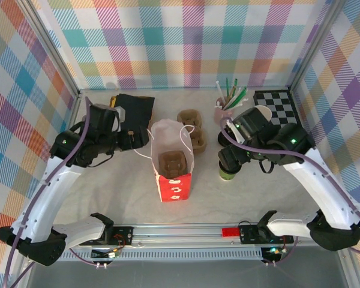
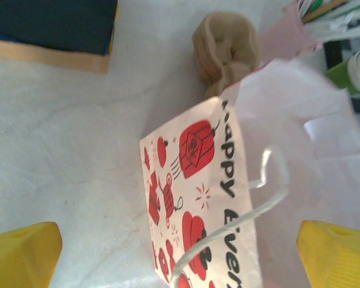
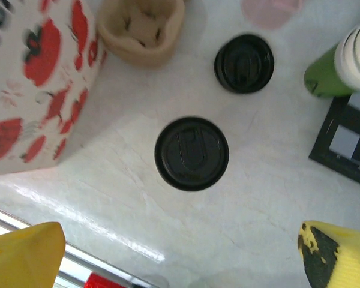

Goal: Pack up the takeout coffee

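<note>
The right fingers [image 3: 25, 257] are spread wide, with nothing between their yellow pads. The takeout coffee [image 3: 191, 153] stands on the bench [image 3: 270, 204] beyond the fingertips. It sits about midway between the two fingers and touches neither. It is upright, with its long axis vertical and its black lid facing the wrist, so that view shows it end-on as a round disc. In the top view its green-banded body [image 1: 228, 174] shows just under the right wrist.

Farther out from the right fingers, past the coffee, is a second black lid [image 3: 244, 63]; whether a cup stands under it I cannot tell. A green cup with a white rim [image 3: 339, 69] stands off toward the right finger, next to a checkered board [image 3: 348, 147]. Toward the left finger is the side of a white paper bag with red prints [image 3: 36, 78], and beyond it a brown pulp carrier [image 3: 142, 27].

The left fingers [image 2: 21, 255] are also spread wide and empty. The bag [image 2: 195, 192] lies between them and just beyond the tips, its cord handle [image 2: 270, 198] looping nearer the right-hand finger. The pulp carrier [image 2: 225, 48] sits farther out, and a dark flat item [image 2: 54, 24] lies well off to the left-finger side.
</note>
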